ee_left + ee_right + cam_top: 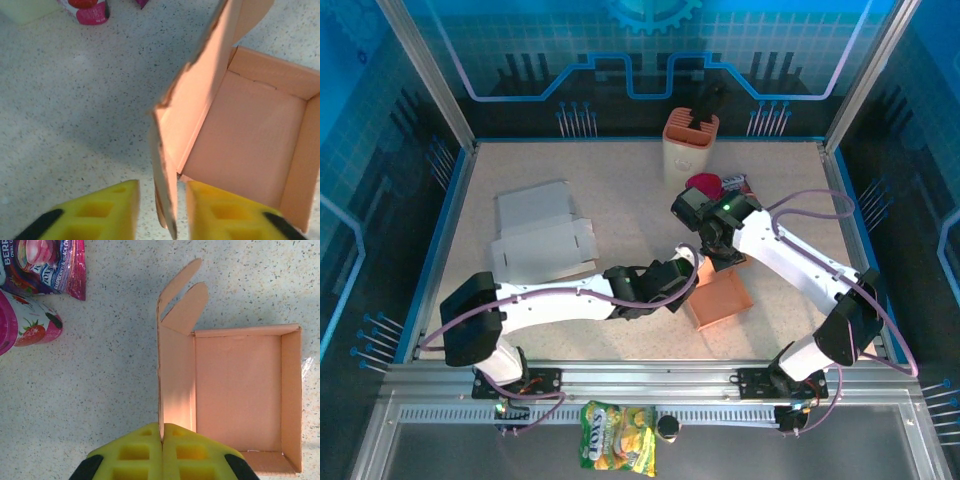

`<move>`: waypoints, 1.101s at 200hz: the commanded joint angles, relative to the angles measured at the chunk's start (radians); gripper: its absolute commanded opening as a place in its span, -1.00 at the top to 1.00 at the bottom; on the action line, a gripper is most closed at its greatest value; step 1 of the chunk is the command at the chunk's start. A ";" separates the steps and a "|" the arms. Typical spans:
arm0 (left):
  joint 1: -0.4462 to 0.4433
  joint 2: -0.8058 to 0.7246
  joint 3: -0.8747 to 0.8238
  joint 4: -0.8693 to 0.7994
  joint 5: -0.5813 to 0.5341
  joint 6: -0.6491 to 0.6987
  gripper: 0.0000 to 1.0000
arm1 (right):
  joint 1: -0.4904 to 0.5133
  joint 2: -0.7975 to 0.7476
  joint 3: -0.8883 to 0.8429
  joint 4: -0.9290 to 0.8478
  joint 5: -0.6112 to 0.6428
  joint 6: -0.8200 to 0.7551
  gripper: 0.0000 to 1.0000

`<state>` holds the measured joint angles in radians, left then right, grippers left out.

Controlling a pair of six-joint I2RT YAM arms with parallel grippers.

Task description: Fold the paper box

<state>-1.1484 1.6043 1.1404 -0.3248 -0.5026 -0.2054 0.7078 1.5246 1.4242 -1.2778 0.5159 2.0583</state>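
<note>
The orange paper box (725, 298) lies open on the speckled table right of centre, its tray (237, 390) facing up. One tall side flap (175, 375) stands upright on the tray's back wall. My right gripper (162, 432) is shut on the near edge of that flap, pads pressed flat on it. My left gripper (162, 187) straddles the same flap (195, 100) from the other end. Its yellow fingers (107, 210) stand apart, with a gap on each side of the cardboard. In the top view both grippers (680, 275) (715, 250) meet at the box's far left corner.
A flat white cardboard box (540, 240) lies at the left. An orange bin (690, 145) stands at the back, with a pink yoghurt cup (27, 327) and a snack pack (47, 265) near it. A yellow and green chips bag (618, 437) rests on the front rail.
</note>
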 commanded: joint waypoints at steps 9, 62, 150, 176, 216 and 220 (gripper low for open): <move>-0.001 0.036 0.054 -0.040 -0.032 -0.004 0.55 | 0.001 -0.018 -0.017 -0.005 0.013 0.089 1.00; 0.003 0.062 0.071 -0.048 -0.035 -0.017 0.72 | -0.002 -0.040 -0.042 0.023 0.012 0.074 1.00; 0.076 -0.007 -0.001 -0.029 0.052 0.030 1.00 | -0.044 -0.175 -0.134 0.384 0.060 -0.493 0.00; 0.137 -0.086 -0.071 -0.020 0.150 0.114 1.00 | -0.148 -0.312 -0.303 0.775 -0.144 -1.045 -0.26; 0.267 -0.275 -0.202 -0.002 0.291 0.230 1.00 | -0.372 -0.441 -0.489 0.990 -0.660 -1.545 -0.33; 0.279 -0.292 -0.215 0.003 0.303 0.241 1.00 | -0.382 -0.441 -0.492 0.977 -0.686 -1.575 -0.30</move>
<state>-0.9264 1.4223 0.9871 -0.3351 -0.3161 -0.0689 0.4122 1.1065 0.9760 -0.4641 0.1658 0.9173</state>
